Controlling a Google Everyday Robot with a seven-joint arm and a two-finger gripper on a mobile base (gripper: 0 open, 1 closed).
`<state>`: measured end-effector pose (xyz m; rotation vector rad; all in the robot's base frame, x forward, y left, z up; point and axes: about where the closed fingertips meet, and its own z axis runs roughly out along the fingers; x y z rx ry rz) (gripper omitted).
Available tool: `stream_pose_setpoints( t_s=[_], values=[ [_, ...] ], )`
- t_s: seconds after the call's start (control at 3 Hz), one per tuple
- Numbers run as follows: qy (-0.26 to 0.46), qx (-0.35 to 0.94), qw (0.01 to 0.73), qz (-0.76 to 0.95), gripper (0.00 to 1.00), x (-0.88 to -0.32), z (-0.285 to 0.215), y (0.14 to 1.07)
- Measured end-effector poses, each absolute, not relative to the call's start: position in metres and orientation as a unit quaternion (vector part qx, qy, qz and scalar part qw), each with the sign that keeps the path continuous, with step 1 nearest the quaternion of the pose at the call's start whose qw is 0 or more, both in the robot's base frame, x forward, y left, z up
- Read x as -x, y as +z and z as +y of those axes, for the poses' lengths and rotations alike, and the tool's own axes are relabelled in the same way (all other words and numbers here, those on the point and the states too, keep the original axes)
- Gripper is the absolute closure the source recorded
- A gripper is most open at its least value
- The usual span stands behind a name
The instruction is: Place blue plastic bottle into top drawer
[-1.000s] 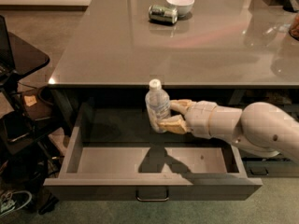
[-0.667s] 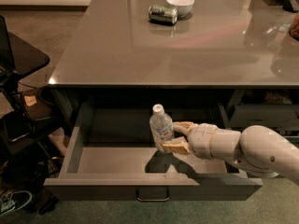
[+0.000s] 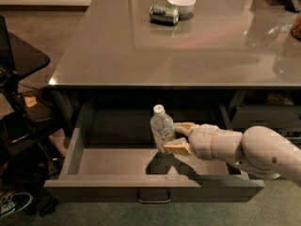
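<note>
The blue plastic bottle (image 3: 162, 127) is clear with a white cap and stands upright inside the open top drawer (image 3: 70, 157), near its middle. My gripper (image 3: 179, 136) reaches in from the right and is opening around the bottle's lower body, one tan finger behind it and one in front. The bottle's base is close to the drawer floor; I cannot tell if it touches. The drawer front has a small metal handle (image 3: 154, 197) at its centre.
A grey counter (image 3: 117, 46) lies above the drawer, with a green-patterned can (image 3: 164, 13) on its side and a white bowl (image 3: 181, 4) at the back. Narrower drawers (image 3: 263, 117) sit at the right. Dark furniture and clutter (image 3: 19, 121) stand at the left.
My gripper has carried the bottle lower and a little forward into the drawer. It is now releasing the bottle, which stays upright.
</note>
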<state>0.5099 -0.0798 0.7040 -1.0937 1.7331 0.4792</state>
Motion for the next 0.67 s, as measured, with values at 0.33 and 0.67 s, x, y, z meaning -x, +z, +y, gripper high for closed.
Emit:
stream_pose_setpoints(
  t_s=[0.33, 0.67],
  values=[
    [0.198, 0.451, 0.496, 0.715, 0.58, -0.5099, -0.0798, 0.704],
    [0.198, 0.451, 0.496, 0.715, 0.35, -0.5099, -0.0798, 0.704]
  ],
)
